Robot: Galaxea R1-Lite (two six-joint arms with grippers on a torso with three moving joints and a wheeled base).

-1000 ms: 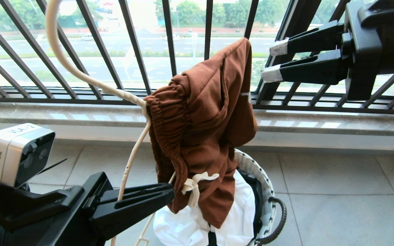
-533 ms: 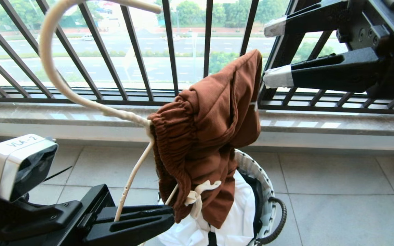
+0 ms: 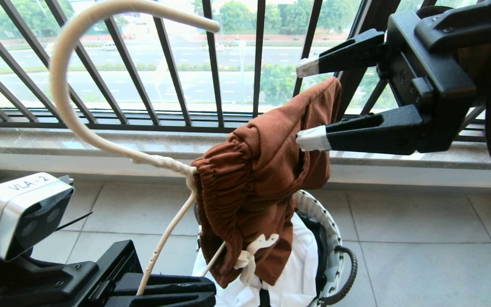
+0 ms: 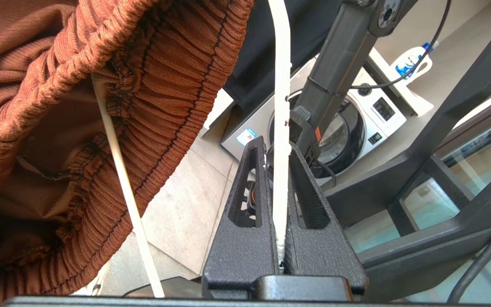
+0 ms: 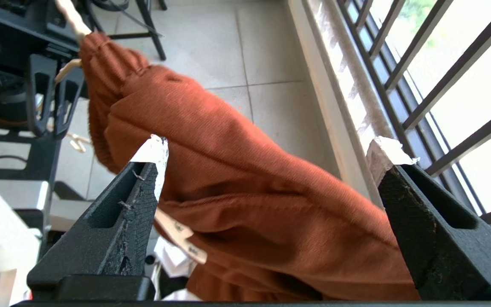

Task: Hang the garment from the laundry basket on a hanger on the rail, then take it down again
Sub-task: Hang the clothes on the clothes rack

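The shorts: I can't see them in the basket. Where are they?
In the head view's centre, the shorts drape over the hanger above the basket, between the right gripper's open jaws.

The head view looks forward and down at the shorts [image 3: 262, 187] against the window railing [image 3: 164, 64]. The left wrist view looks close along its fingers, up past the hanger [image 4: 280, 128]. The right wrist view looks down, sharing the shorts.

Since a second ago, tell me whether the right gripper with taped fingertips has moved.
Yes. Against the black window railing, the right gripper has shifted left and opened wide, now straddling the raised end of the rust-brown shorts.
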